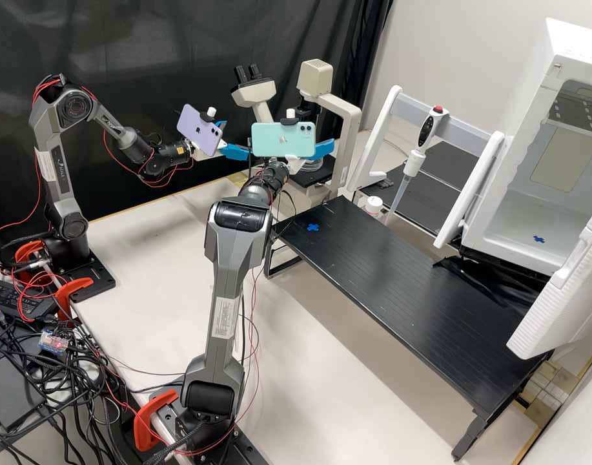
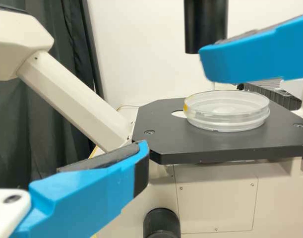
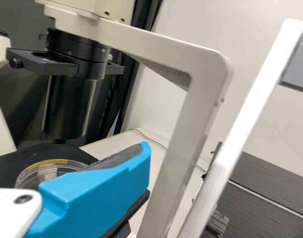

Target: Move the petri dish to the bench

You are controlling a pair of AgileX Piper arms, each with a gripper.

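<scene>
My left gripper [image 2: 175, 114] gapes wide, empty; the petri dish [image 2: 226, 111] inside the stage's [image 2: 163, 142] edges looks light, slick; I'd pinch its sides.

labels [image 1: 224, 318] on arms [image 1: 228, 278], print too small | logos [image 1: 283, 139] on phones [image 1: 265, 138] | blue cross [image 1: 313, 227] on black platform [image 1: 399, 284]; another [image 1: 539, 239] in white chamber [image 1: 512, 223]

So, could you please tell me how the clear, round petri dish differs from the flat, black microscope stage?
The petri dish is see-through, whereas the microscope stage is opaque. The dish has a circular rim, while the stage has straight edges and cut-off corners. The dish is also smaller, resting on top of the larger stage. Both lie flat.
</scene>
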